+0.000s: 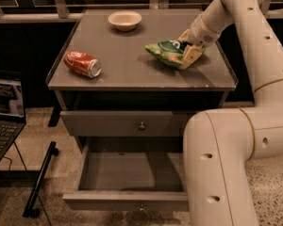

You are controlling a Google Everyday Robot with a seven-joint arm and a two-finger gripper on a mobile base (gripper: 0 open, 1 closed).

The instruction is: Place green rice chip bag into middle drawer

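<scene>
The green rice chip bag (164, 51) lies on the right part of the grey cabinet's top (122, 60). My gripper (187, 47) reaches down from the right, and its pale fingers (192, 56) are closing on the bag's right end. The bag still rests on the top. The middle drawer (128, 200) is pulled out wide below, and its bare grey inside shows. The closed upper drawer front (108, 124) with a round knob sits above it.
A red soda can (82, 63) lies on its side at the left of the top. A pale bowl (125, 20) stands at the back. My white arm (226, 164) fills the right foreground beside the open drawer. A laptop (4, 112) sits at the left.
</scene>
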